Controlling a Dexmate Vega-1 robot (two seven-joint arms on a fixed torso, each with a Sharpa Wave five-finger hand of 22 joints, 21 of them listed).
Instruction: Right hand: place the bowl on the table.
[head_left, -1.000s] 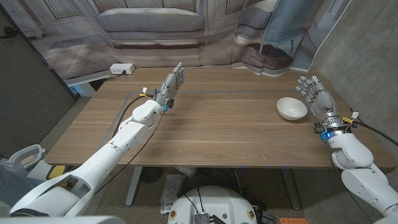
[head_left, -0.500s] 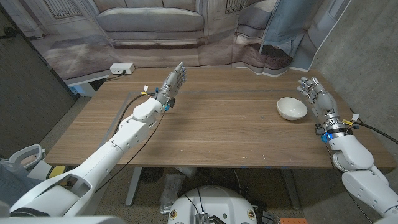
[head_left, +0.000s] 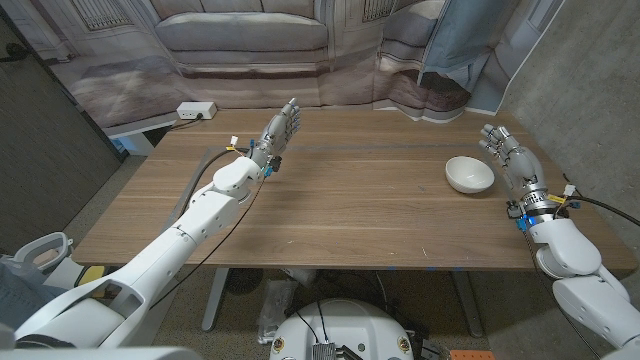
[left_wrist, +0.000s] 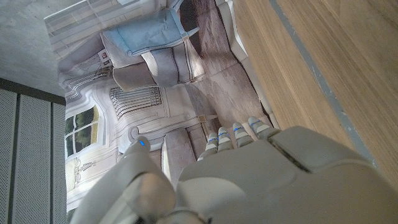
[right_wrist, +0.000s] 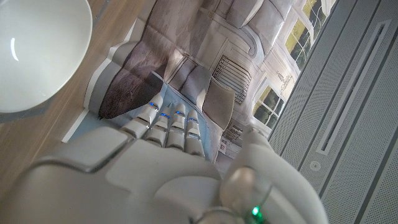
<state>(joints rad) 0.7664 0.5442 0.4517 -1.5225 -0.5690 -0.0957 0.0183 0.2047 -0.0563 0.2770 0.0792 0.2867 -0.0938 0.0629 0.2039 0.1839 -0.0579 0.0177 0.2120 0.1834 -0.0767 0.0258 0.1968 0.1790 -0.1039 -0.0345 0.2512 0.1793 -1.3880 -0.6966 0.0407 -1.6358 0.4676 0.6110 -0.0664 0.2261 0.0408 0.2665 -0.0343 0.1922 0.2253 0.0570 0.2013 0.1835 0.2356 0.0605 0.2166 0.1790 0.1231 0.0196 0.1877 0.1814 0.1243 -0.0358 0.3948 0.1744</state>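
We find the small white round ceramic bowl (head_left: 469, 175) standing upright on the brown wooden table (head_left: 360, 200), just to the inner side of our right hand (head_left: 505, 151) and apart from it. That hand holds nothing; its fingers reach forward, side by side and only loosely apart, over the table's right part. In the right wrist view the bowl's rim (right_wrist: 37, 56) sits off to the side of the fingers (right_wrist: 163, 119), with a clear gap. So we judge the placing done, and the step in hand is the retreat. To do it well we should draw the right hand away from the bowl, outward or upward, never sweeping inward where a finger could nudge the rim. Our left hand (head_left: 280, 130) hangs over the table's far left part, well apart from the bowl, fingers straight and close together, holding nothing.
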